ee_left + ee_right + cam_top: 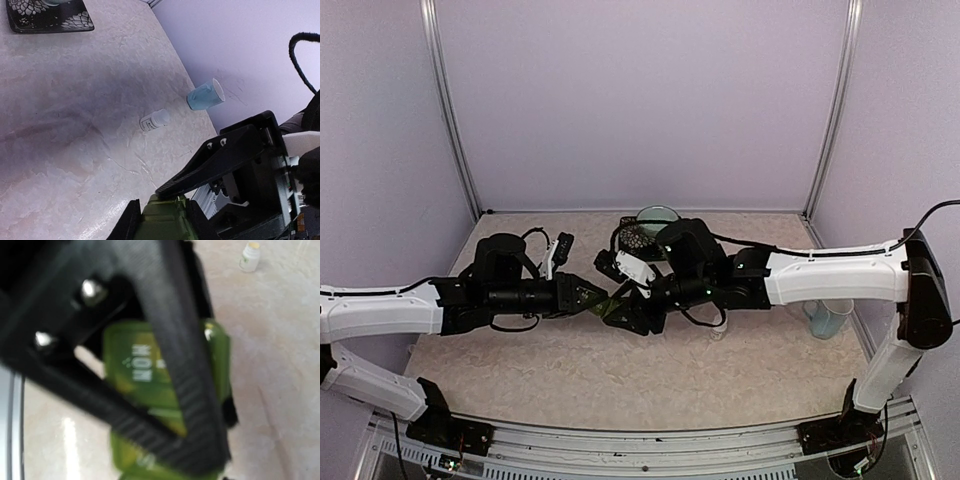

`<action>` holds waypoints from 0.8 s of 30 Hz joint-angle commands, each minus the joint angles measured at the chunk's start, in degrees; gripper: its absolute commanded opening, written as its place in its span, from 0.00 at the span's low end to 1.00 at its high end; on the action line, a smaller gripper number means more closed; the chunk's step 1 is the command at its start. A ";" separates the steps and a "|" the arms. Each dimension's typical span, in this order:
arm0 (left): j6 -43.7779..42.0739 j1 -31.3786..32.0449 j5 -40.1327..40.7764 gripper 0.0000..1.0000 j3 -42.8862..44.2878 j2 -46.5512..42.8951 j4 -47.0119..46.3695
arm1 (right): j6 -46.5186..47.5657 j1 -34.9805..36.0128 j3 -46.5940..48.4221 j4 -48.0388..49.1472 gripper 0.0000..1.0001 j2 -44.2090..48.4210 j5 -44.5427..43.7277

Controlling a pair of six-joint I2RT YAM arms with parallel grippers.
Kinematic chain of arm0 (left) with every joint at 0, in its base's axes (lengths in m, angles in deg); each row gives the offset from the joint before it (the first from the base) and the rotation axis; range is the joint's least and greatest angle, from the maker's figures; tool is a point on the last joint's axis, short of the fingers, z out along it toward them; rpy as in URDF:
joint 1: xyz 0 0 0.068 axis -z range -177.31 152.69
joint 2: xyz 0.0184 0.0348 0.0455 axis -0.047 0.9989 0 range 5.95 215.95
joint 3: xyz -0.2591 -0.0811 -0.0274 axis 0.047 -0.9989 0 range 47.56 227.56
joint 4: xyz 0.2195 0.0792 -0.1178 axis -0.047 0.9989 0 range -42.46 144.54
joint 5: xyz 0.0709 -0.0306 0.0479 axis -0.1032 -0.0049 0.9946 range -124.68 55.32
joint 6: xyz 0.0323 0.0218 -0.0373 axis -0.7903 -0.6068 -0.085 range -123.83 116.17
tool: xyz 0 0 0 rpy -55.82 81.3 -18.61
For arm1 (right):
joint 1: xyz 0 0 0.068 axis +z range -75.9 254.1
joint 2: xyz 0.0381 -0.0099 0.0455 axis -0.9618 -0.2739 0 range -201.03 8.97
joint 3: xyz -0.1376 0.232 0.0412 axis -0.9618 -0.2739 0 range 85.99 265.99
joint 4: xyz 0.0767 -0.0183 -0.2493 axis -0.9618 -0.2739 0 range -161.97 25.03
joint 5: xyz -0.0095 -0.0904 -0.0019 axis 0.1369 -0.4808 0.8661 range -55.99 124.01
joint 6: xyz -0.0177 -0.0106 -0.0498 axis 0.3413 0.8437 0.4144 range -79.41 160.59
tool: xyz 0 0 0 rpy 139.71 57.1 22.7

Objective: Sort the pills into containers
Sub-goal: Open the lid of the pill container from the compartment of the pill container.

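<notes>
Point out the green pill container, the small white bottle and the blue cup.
green pill container [120,365]: right wrist view, lid marked MON.
small white bottle [154,120]: left wrist view, its body.
blue cup [205,96]: left wrist view, side wall.

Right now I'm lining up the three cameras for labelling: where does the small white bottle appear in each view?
Top external: small white bottle right of centre, just under the right arm, partly hidden.
Left wrist: near the centre, below-left of the pale blue mug.
Right wrist: top right corner.
Shared landmark: the green pill organizer, respectively centre, bottom edge, middle.
</notes>
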 commanded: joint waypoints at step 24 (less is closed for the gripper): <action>-2.68 -0.47 1.35 0.18 -2.18 -0.59 0.78 | 2.44 3.86 -0.25 -2.54 0.84 2.32 -13.18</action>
